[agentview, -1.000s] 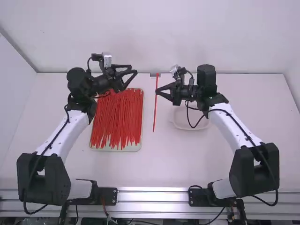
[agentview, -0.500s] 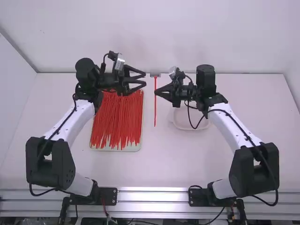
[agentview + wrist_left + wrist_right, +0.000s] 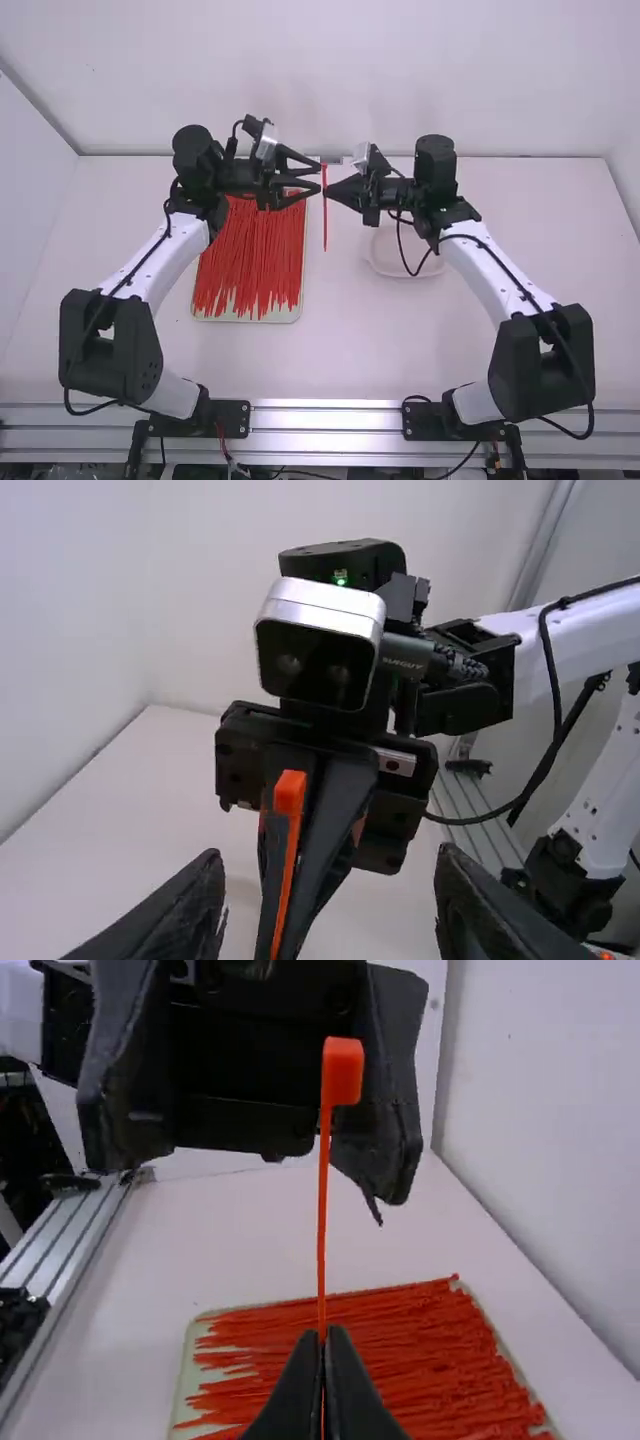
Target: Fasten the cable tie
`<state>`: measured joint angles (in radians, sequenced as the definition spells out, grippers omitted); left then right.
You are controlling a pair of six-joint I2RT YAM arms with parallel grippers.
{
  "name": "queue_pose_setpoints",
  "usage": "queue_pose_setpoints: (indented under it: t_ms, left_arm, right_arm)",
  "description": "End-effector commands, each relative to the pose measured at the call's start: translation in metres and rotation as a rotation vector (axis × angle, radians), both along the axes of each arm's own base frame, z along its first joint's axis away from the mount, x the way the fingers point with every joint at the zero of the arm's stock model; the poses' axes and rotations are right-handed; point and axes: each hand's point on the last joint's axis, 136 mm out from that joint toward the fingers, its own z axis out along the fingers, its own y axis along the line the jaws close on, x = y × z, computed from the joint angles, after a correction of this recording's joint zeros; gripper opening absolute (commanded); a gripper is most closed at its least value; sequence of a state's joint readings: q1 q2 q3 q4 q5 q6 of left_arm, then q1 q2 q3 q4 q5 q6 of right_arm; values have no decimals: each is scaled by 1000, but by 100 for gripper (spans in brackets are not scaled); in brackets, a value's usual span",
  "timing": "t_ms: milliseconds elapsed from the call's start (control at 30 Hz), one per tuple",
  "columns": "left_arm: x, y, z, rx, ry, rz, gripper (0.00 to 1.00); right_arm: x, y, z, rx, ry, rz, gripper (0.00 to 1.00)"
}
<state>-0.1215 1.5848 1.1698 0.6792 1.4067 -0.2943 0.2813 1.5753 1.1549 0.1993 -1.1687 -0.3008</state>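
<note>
A red cable tie (image 3: 324,215) hangs upright over the table's middle, its head (image 3: 343,1065) at the top. My right gripper (image 3: 331,190) is shut on its strap just below the head, and in the right wrist view its own fingertips (image 3: 322,1360) pinch the strap. My left gripper (image 3: 316,180) faces it from the left, open, its fingers pointing at the tie's head. The left wrist view has its own wide-apart fingers (image 3: 200,915) framing the right gripper (image 3: 300,900) and the tie (image 3: 286,820). The left gripper's fingers (image 3: 390,1130) stand just left of the tie head.
A flat tray (image 3: 250,318) with a pile of several red cable ties (image 3: 250,255) lies under the left arm. A white bowl (image 3: 400,262) sits under the right arm. The table's front third is bare.
My left gripper has swung right, from over the tray to the tie's head. The right gripper has shifted slightly left and up with the tie.
</note>
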Motion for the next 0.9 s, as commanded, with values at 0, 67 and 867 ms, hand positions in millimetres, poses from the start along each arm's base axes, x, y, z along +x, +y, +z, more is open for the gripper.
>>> queue_pose_setpoints:
  t_ms: [0, 67, 867]
  left_arm:
    - [0, -1, 1, 3, -53, -17, 47]
    - [0, -3, 0, 3, -51, -24, 44]
    - [0, -2, 4, -3, -58, -18, 6]
  right_arm:
    - [-5, 10, 10, 10, -42, 41, 0]
    - [-7, 13, 10, 10, -46, 48, 0]
    - [-8, 11, 14, 25, -52, 57, 0]
